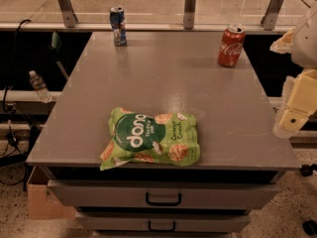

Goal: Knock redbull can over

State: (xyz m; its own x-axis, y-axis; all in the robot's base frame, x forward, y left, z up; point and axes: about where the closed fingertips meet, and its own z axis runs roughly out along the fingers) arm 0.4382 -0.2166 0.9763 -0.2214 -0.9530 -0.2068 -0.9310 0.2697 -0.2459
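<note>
The redbull can (118, 26), slim, blue and silver with red markings, stands upright at the far left of the grey table (168, 78). My gripper (296, 110) is at the right edge of the view, beyond the table's right side and far from the can; its pale, open fingers show.
A red Coca-Cola can (231, 45) stands upright at the far right of the table. A green snack bag (151, 139) lies near the front edge. Drawers (163, 197) are below the tabletop. A water bottle (38, 86) sits on a ledge at the left.
</note>
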